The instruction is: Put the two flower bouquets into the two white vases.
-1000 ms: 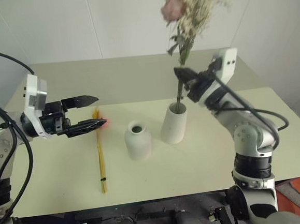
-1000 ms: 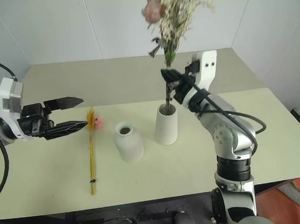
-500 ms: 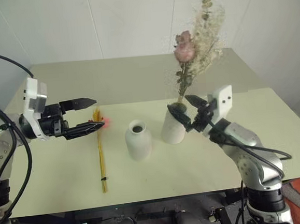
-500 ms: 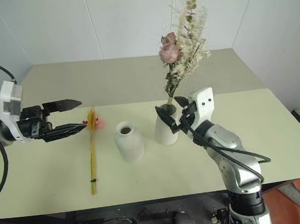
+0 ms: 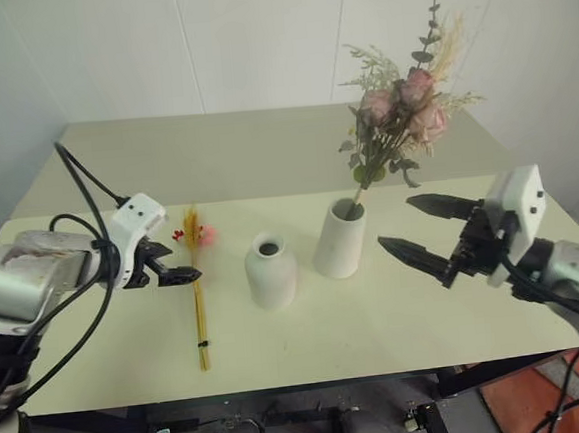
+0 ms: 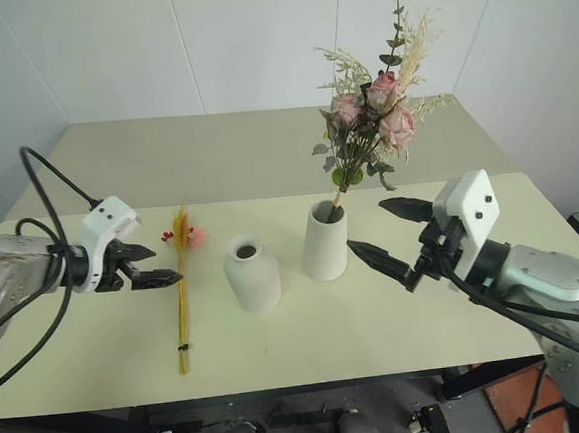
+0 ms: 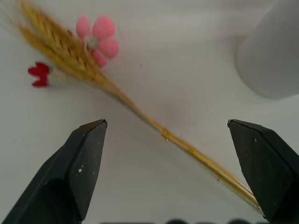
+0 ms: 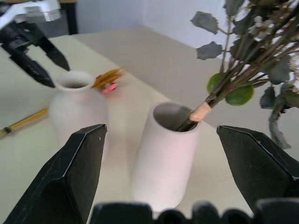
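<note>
The rose bouquet [image 5: 398, 113] stands with its stems in the tall tapered white vase [image 5: 338, 239], leaning right. My right gripper [image 5: 394, 220] is open just right of that vase, apart from it and empty. The rounded white vase [image 5: 271, 270] stands left of the tall one, its mouth empty. The slim wheat bouquet [image 5: 197, 302] lies flat on the table, its pink and red blossoms [image 7: 96, 41] at the far end. My left gripper [image 5: 179, 263] is open and tilted down, hovering at the stalks [image 7: 164, 135] just below the blossoms without touching them.
The pale table [image 5: 265, 158] has free room behind the vases and at the right front. Its front edge runs close below the wheat stalks' cut ends. White walls stand behind the table.
My right gripper opened, let go of the rose bouquet, now resting in the tall vase, and drew back to the right. My left gripper sank toward the wheat stalks and tipped downward.
</note>
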